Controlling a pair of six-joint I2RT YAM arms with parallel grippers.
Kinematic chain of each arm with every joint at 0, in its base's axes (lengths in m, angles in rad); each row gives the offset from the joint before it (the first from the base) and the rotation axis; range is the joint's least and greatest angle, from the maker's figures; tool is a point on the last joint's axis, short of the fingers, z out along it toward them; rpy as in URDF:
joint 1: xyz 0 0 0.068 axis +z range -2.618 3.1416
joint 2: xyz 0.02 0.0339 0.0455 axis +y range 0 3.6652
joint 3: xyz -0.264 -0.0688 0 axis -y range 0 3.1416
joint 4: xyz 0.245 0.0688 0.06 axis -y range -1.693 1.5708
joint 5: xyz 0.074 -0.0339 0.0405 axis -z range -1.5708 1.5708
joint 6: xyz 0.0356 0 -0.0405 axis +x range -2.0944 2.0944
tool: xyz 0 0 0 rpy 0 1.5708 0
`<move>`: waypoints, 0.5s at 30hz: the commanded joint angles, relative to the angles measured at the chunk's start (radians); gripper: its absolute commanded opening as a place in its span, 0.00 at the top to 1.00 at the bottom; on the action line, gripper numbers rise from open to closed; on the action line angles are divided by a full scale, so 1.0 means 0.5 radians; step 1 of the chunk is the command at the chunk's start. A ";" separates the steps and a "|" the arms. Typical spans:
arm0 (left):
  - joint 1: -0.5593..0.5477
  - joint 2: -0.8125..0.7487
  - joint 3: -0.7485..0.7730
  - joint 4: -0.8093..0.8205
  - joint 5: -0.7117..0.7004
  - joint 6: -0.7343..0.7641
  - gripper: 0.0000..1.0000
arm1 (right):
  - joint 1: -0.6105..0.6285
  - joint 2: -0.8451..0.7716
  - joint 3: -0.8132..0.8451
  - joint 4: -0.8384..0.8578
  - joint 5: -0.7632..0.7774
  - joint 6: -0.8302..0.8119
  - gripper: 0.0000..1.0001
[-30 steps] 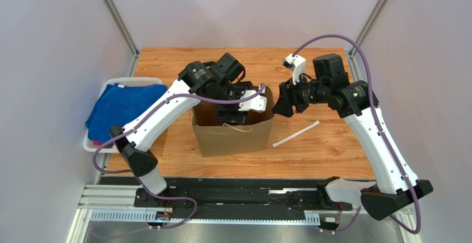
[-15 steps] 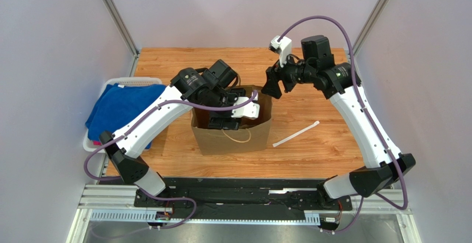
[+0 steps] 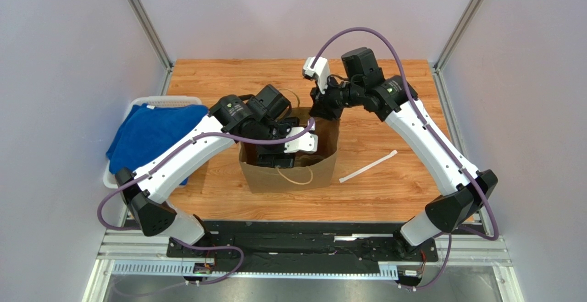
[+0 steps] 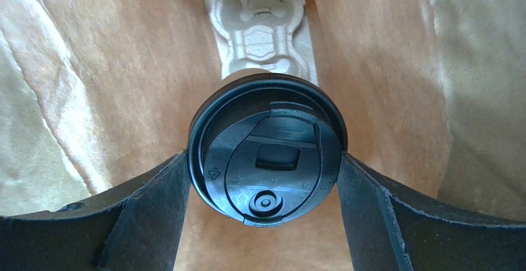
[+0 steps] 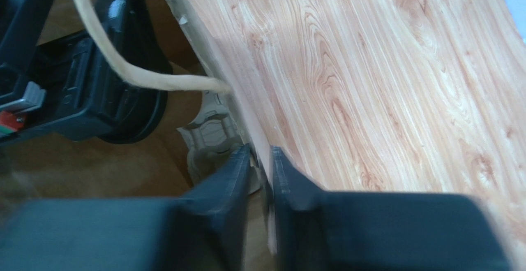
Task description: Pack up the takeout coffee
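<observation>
**A:** Where's the coffee?

**B:** Down inside the tall brown paper bag [image 3: 289, 175], which stands open at the middle of the wooden bench [image 3: 227, 82]. The small kraft-brown paper coffee cup with a round black plastic lid [image 4: 267, 129] is upright, lid up. A grey-brown moulded pulp tray [image 4: 262, 30] shows at the lid's 12 o'clock. I can't tell whether the coffee cup rests on it.

**A:** Is it held?

**B:** Yes. The left gripper [image 4: 265, 160] has its jaws spread wide around the coffee cup. Its black fingers [image 4: 154, 209] meet the lid at 9 and 3 o'clock.

**A:** And the right gripper [image 5: 262, 160]?

**B:** It's at the bag's 1 o'clock rim, jaws clenched on the paper edge. The bag's pale cord handle [image 5: 123, 67] loops just beyond.

**A:** Anything else?

**B:** A thin white stick [image 3: 368, 166] lies at the bag's 3 o'clock, apart from it. A white basket [image 3: 165, 100] with a blue cloth [image 3: 148, 133] sits at 9 o'clock.
</observation>
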 commanded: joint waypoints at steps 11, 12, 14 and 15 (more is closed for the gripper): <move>-0.008 -0.339 -0.593 0.412 -0.214 -0.330 0.84 | 0.114 -0.563 -0.406 0.720 0.302 0.269 1.00; -0.008 -0.366 -0.621 0.461 -0.232 -0.351 0.84 | 0.129 -0.594 -0.488 0.765 0.311 0.275 1.00; -0.011 -0.397 -0.694 0.495 -0.260 -0.401 0.84 | 0.172 -0.689 -0.577 0.806 0.323 0.269 1.00; -0.011 -0.406 -0.719 0.544 -0.275 -0.425 0.84 | 0.187 -0.717 -0.620 0.845 0.333 0.257 1.00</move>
